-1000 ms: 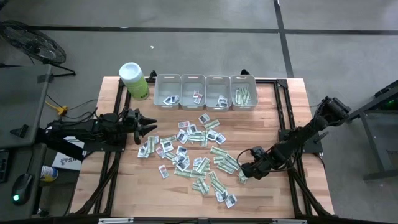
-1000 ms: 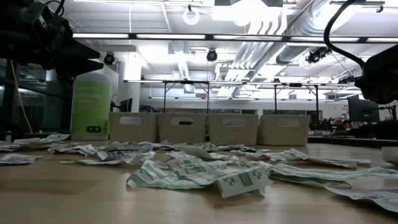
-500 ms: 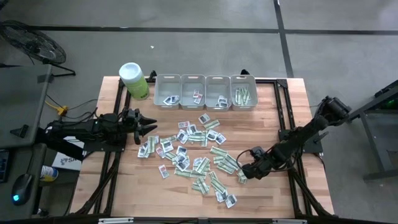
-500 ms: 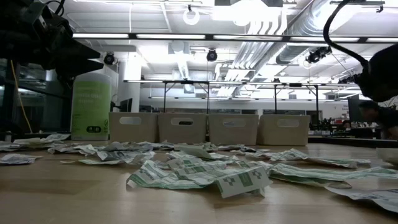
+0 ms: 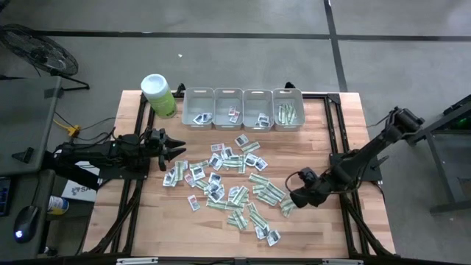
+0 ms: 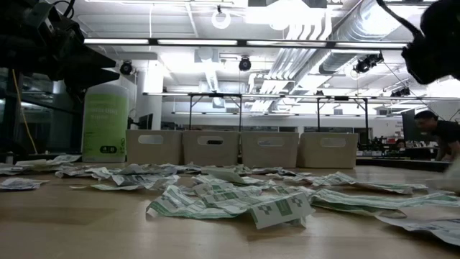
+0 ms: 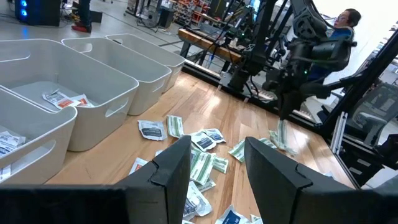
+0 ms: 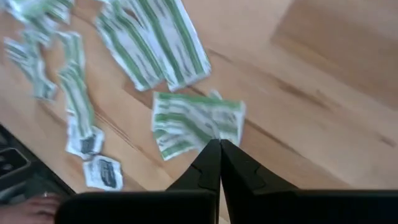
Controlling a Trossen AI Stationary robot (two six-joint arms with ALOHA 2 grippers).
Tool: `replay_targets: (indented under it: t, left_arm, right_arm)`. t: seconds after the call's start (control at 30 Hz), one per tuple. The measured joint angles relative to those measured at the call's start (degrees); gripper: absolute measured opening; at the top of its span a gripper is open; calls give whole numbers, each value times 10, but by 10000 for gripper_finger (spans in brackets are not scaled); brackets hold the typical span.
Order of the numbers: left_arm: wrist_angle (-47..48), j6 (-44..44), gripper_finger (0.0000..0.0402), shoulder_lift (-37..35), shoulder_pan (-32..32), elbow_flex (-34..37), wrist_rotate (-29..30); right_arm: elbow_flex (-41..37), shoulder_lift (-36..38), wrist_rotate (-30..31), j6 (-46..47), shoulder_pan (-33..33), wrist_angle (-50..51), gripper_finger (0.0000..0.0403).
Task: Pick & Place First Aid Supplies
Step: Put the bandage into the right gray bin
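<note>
The first aid supplies point(image 5: 228, 180) lie scattered as small flat packets over the middle of the wooden table. My right gripper point(image 5: 293, 199) hangs over the heap's right edge, pointing steeply down, shut on a green-and-white packet point(image 8: 196, 123). The left wrist view shows that packet point(image 7: 280, 134) dangling under the gripper. My left gripper point(image 5: 176, 151) stays level at the table's left side, open, with nothing between its fingers point(image 7: 177, 168). My right gripper pinches the green-and-white packet by one edge point(image 8: 214, 138) between the free ends of its two fingers. The fingers come from above, slanting down. The packet hangs below them, off the table. Whether it is one packet or two stuck together, I cannot tell.
Four grey bins point(image 5: 243, 108) stand in a row at the far edge, each with a few packets inside. A lime-green canister point(image 5: 158, 94) stands to their left. Bare wood lies right of the heap. A person point(image 6: 435, 129) moves in the room behind.
My right gripper has risen from the table at the heap's right edge and drawn a little toward the right, taking the green-and-white packet up off the wood.
</note>
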State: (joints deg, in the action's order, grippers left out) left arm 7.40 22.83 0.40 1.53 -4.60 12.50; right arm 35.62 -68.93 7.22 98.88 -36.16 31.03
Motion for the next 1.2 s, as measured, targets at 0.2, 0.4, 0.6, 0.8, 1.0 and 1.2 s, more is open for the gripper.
replay_targets:
  t: [0.2, 0.4, 0.6, 0.8, 1.0, 1.2]
  left_arm:
    - [0, 0, 150, 0, 0, 0, 0]
    - [0, 0, 150, 0, 0, 0, 0]
    - [0, 0, 150, 0, 0, 0, 0]
    - [0, 0, 150, 0, 0, 0, 0]
    - [0, 0, 150, 0, 0, 0, 0]
    - [0, 0, 150, 0, 0, 0, 0]
  right_arm:
    - [0, 35, 60, -35, 0, 0, 0]
    - [0, 57, 137, -75, 1, 1, 0]
    - [0, 78, 255, -142, 20, 0, 0]
    - [0, 86, 364, -229, 77, 0, 0]
    - [0, 86, 458, -317, 163, 0, 0]
    - [0, 86, 514, -395, 264, -1, 0]
